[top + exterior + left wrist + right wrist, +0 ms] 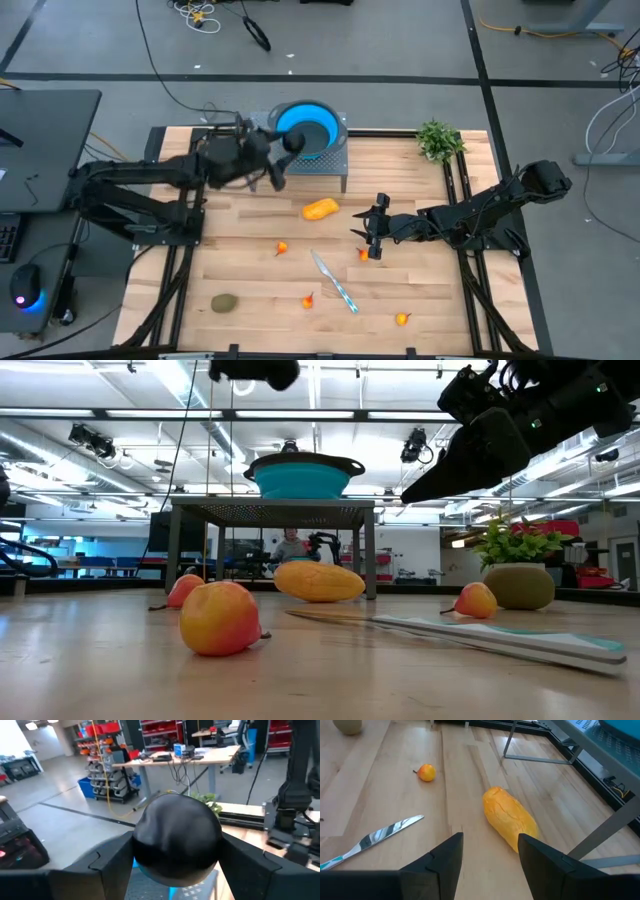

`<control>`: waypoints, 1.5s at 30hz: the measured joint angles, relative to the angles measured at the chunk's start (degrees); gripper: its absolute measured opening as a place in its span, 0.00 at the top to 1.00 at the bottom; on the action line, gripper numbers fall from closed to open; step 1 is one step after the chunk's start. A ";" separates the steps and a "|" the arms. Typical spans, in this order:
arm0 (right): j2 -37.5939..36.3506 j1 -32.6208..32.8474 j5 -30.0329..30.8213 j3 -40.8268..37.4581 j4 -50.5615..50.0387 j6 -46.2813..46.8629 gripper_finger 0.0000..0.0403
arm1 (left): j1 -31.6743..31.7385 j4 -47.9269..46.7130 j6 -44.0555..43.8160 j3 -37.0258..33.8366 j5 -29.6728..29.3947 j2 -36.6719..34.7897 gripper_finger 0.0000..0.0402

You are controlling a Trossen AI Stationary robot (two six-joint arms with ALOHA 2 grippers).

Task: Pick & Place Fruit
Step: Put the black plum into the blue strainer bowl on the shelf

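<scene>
Fruit (320, 209) on wooden table (250, 280)

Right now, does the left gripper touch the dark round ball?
Touching. The left wrist view shows the dark ball pressed between both fingers of the left gripper, no gap at either side.

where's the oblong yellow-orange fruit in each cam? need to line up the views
High view: oblong yellow-orange fruit mid-table, just in front of the metal stand, left of the right gripper.
Low view: fruit lies centre, in front of the stand.
Left wrist view: not in it; a dark ball between the fingers fills the middle of the picture.
Right wrist view: fruit just ahead of the open fingers.
Shared landmark: the stand's leg.
</scene>
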 joint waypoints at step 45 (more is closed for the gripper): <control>-0.04 -1.88 9.65 3.31 12.24 -15.20 0.51 | 13.32 13.59 3.27 -3.08 3.43 11.84 0.31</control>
